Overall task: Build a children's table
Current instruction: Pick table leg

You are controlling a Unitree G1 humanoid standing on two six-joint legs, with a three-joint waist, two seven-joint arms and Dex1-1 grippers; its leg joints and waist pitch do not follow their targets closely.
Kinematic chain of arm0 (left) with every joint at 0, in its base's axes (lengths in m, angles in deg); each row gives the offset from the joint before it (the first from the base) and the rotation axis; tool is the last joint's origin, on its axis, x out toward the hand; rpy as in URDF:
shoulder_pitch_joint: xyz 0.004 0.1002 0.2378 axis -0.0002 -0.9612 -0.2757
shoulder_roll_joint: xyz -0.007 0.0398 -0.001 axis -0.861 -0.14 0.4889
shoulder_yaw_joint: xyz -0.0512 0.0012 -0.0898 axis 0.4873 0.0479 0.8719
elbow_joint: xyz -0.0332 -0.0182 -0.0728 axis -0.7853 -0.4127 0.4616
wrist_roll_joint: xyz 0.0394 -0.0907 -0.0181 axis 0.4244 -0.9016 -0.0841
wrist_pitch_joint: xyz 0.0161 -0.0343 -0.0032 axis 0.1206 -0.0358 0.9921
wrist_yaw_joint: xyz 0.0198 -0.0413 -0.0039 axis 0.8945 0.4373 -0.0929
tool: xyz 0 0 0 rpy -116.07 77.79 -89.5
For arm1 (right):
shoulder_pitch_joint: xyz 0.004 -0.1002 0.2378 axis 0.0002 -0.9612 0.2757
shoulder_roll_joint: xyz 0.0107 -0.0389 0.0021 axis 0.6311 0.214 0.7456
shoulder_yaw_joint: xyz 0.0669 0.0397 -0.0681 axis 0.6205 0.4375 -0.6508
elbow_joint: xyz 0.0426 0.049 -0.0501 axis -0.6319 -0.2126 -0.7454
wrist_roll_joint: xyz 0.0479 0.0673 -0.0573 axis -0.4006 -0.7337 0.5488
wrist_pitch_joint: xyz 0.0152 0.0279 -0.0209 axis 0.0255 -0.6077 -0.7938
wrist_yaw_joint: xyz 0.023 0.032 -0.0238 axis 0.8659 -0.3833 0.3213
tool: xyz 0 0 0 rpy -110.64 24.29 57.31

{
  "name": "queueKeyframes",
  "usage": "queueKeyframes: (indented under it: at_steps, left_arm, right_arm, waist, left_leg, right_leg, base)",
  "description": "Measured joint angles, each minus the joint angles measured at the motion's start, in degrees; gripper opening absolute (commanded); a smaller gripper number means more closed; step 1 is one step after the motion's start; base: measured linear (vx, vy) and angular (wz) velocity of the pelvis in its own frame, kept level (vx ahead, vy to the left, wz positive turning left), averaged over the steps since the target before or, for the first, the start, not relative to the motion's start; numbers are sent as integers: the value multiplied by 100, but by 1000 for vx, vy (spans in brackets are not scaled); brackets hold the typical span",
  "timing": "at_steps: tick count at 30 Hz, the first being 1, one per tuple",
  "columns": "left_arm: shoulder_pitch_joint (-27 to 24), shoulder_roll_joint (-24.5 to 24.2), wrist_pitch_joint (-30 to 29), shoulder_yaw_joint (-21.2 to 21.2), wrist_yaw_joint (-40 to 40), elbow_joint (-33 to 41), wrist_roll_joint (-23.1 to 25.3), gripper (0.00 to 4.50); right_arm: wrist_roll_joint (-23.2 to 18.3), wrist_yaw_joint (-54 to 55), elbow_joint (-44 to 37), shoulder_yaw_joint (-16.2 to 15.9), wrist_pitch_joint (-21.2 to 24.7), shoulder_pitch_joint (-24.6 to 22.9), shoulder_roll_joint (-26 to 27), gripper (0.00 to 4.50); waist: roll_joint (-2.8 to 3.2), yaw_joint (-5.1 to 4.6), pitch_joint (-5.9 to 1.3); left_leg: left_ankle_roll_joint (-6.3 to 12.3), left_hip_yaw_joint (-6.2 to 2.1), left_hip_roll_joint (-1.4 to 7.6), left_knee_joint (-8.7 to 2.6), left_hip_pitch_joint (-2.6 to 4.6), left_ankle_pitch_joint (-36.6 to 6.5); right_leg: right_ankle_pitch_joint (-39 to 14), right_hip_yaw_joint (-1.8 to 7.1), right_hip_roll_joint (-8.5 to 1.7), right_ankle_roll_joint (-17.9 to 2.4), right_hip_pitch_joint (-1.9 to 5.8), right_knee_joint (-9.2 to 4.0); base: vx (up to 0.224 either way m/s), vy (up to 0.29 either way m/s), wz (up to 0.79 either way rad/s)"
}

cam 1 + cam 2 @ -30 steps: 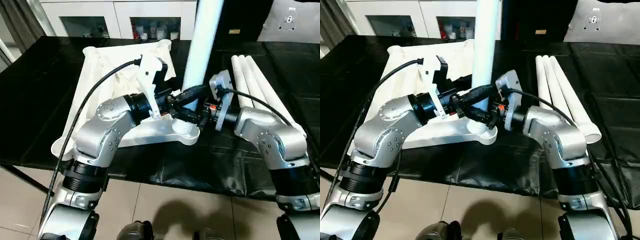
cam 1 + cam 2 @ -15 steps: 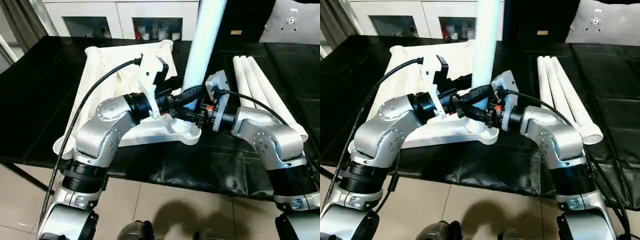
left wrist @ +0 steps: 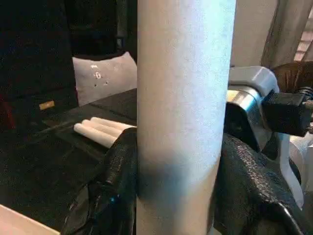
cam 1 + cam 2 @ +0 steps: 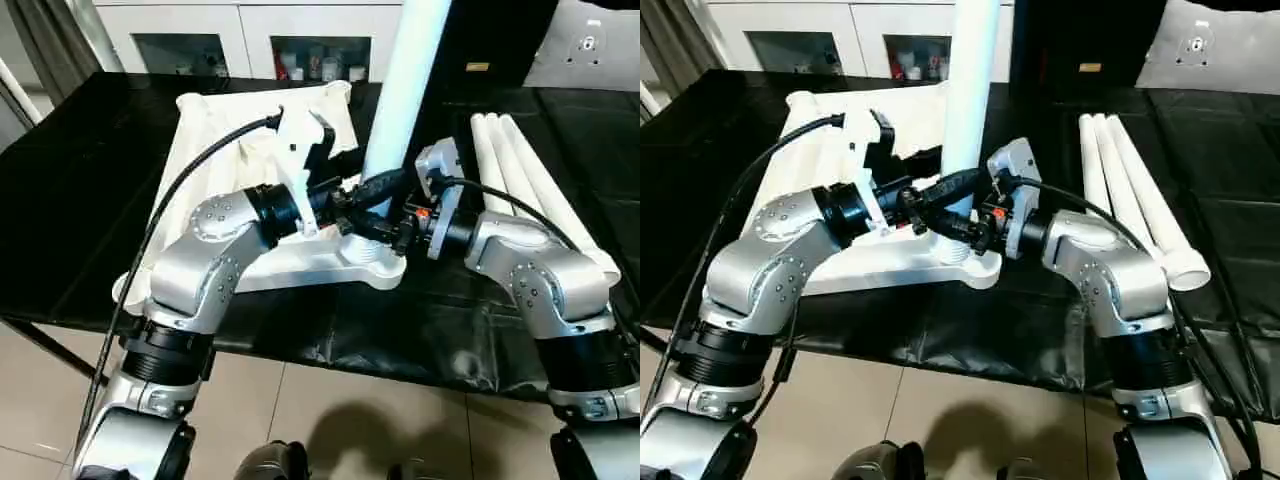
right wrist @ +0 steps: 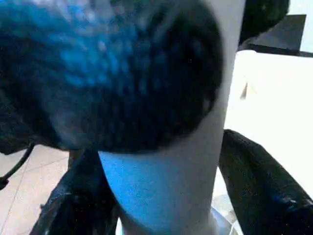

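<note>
On the black tabletop (image 4: 90, 180) I see my left tool (image 4: 372, 186) and right tool (image 4: 400, 232) clamping 1 upright smooth tubular leg (image 4: 403, 90); 3 legs (image 4: 520, 175) lie beside the ribbed square top (image 4: 220, 150).

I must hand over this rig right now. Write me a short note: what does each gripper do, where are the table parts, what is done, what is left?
Left gripper: closed on the upright leg, low down near the socket.
Right gripper: fingers on both sides of the same leg; a firm grip cannot be confirmed.
Table top: upside down on the black work table; the leg stands in its near corner socket.
Three spare legs lie to the robot's right.
Done: one leg placed.
Left: seat it fully, fit three more.
</note>
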Motion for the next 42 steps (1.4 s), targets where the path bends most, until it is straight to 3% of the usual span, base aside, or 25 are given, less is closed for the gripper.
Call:
queueKeyframes:
  at_steps: [2, 14, 26, 28, 32, 42]
  left_arm:
    - [0, 0, 0, 0, -1, -6, 1, 191]
    - [61, 21, 6, 1, 1, -100, 1, 191]
    - [76, 184, -9, 15, 242, -240, 3, 191]
    - [76, 197, -23, 17, 258, -251, 1, 261]
    - [135, 210, -25, 64, 300, -250, 2, 270]
    - [201, 298, -3, 255, 220, 22, -297, 352]
  right_arm:
    - [-10, -8, 0, 2, 0, 0, 0, 314]
    - [-42, -82, -10, -2, 0, -1, -5, 202]
    - [-75, 33, 28, 66, 175, 1, 9, 194]
    - [-77, 39, 29, 74, 207, 1, 9, 194]
    - [-26, 254, 103, 99, 244, 0, 28, 193]
    - [250, 769, 191, 169, 37, -153, 186, 193]
  waist:
    - [2, 0, -2]
    - [16, 2, -11]
    - [15, -1, -11]
    - [15, -5, -11]
    - [15, -3, -12]
    - [24, -14, -16]
  left_leg:
    - [1, 0, 0, 3, -1, 0]
    - [3, 0, 0, 12, -4, 2]
    - [6, 0, 0, 18, -10, 3]
    - [6, 0, 0, 19, -11, 3]
    - [6, 0, 1, 19, -11, 4]
    - [7, 0, 1, 18, -16, 5]
  right_leg:
    - [2, 0, 0, 0, 0, 0]
    - [9, 0, -1, 0, 1, 2]
    - [13, 0, -3, 1, 0, 2]
    - [15, 0, -3, 3, 0, 2]
    - [18, -2, -3, 8, -1, 2]
    - [21, -1, -4, 9, -4, 0]
  base:
    - [0, 0, 0]
    - [0, 0, 0]
    - [0, 0, 0]
    - [0, 0, 0]
    - [0, 0, 0]
    - [0, 0, 0]
